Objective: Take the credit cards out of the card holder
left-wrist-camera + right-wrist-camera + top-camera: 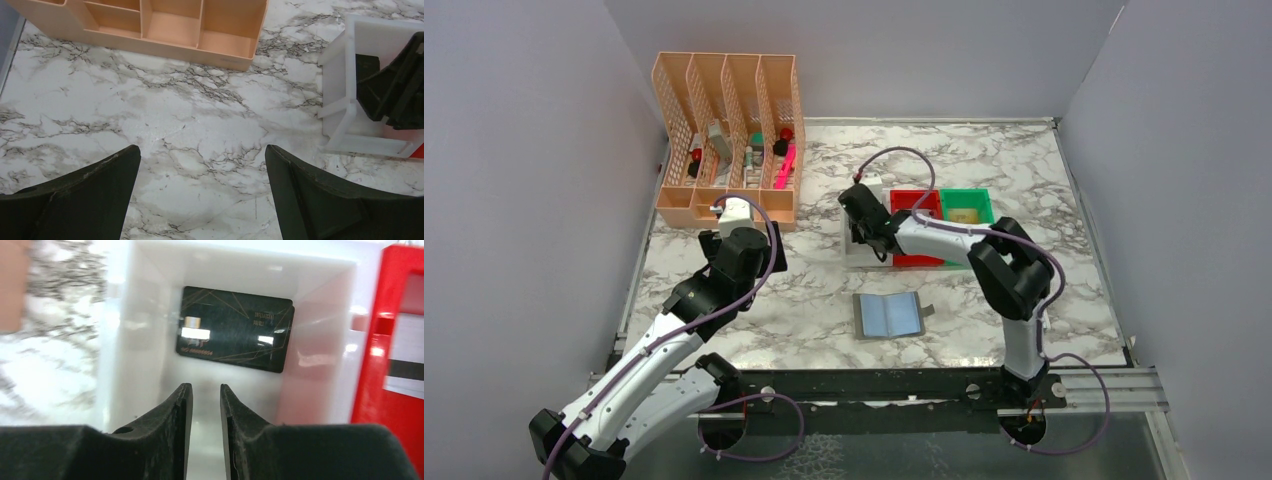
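My right wrist view shows the black card (234, 329) in the white bin (240, 265), with the right gripper (205, 390) slightly parted and empty. Overhead, the card holder (888, 315) lies open at centre frame. The left gripper (202, 152) is spread wide.

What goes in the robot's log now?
black card: in white bin | right gripper: over bin, empty | left gripper: open, empty | card holder: open

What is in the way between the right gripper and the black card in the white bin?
Nothing that shows. In the right wrist view the black card lies flat in the white bin, just beyond the right gripper, whose jaws stand slightly apart and empty. Only bare bin floor lies between them.
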{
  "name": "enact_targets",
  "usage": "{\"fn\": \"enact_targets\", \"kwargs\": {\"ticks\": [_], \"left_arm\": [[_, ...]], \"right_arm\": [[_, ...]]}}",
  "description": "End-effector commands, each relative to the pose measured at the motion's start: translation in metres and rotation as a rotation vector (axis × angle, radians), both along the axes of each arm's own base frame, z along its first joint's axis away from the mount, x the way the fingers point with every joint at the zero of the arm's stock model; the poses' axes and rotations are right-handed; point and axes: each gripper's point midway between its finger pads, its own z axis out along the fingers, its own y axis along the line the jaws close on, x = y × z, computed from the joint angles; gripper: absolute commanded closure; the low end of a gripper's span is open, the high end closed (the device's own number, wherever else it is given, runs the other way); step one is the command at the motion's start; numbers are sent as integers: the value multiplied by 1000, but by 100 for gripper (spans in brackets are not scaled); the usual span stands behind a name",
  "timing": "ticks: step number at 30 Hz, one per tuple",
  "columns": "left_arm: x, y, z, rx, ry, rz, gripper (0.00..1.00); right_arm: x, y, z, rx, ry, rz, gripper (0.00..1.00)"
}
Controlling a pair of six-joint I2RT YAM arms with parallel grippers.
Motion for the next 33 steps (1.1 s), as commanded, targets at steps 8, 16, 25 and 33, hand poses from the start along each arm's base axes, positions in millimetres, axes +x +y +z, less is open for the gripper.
{"fn": "enact_targets", "kwargs": {"ticks": [8,16,25,33], "left_arm": [[0,1,-4,6,9,0,1],[2,-1,-9,19,32,-5,1],[3,-1,-13,28,45,-4,1],[5,-3,-17,37,64,-9,1]], "right_arm": [[-54,1,111,254,-84,211,58],[-126,-28,92,385,44,266,50],[-184,-50,44,380,211,214,44],[-204,-32,29,273,246,248,37]]}}
